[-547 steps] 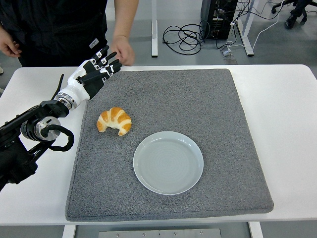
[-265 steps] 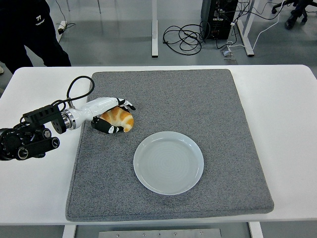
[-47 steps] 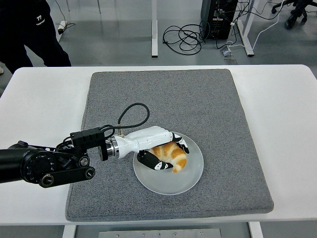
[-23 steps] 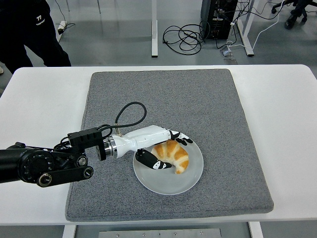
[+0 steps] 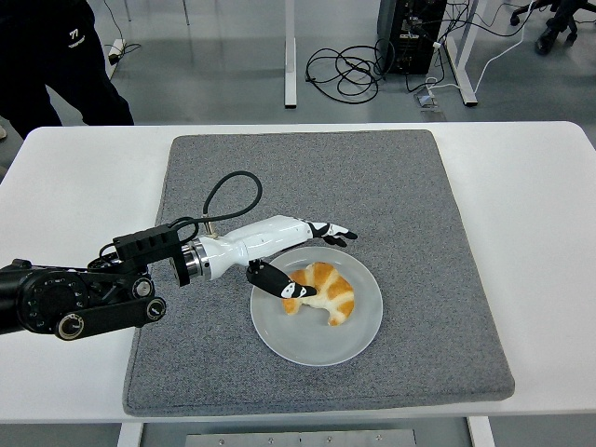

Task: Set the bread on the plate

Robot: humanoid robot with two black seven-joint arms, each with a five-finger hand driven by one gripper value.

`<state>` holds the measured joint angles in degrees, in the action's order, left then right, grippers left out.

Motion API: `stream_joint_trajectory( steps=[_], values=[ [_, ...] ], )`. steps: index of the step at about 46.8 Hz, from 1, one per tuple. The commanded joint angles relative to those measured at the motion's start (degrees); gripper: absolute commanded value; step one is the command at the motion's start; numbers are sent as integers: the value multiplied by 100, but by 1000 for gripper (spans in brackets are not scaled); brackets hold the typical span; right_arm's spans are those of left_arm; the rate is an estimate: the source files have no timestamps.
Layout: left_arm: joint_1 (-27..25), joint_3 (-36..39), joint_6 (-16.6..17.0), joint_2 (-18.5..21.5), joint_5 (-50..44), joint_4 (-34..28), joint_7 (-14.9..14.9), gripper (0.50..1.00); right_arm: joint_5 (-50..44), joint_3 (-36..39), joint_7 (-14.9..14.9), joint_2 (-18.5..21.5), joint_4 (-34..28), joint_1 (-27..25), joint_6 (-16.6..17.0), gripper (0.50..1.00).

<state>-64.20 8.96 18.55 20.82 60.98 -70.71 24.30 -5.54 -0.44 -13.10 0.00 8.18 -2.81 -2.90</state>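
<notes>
A grey mat (image 5: 410, 214) covers the white table (image 5: 540, 205). The bread (image 5: 321, 291) lies on the plate (image 5: 358, 335). The left hand (image 5: 303, 251) is released, fingers spread above it, thumb seemingly touching its left end.

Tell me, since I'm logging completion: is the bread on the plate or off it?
On it. The croissant lies inside the plate rim, and the left robot hand is open beside it.
</notes>
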Motion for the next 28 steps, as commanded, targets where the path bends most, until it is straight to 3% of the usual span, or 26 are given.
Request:
stream_joint_trajectory(
  steps=[1, 22, 28],
  values=[
    [13, -175, -1, 9, -50, -22, -4, 837, 0, 0, 0, 0, 0, 0, 0, 1000],
    [83, -904, -19, 36, -3020, 163, -4, 880, 0, -9, 0, 0, 0, 0, 0, 1000],
    [179, -1168, -255, 44, -3399, 444, -13, 881, 0, -9, 0, 0, 0, 0, 9, 1000]
  ],
)
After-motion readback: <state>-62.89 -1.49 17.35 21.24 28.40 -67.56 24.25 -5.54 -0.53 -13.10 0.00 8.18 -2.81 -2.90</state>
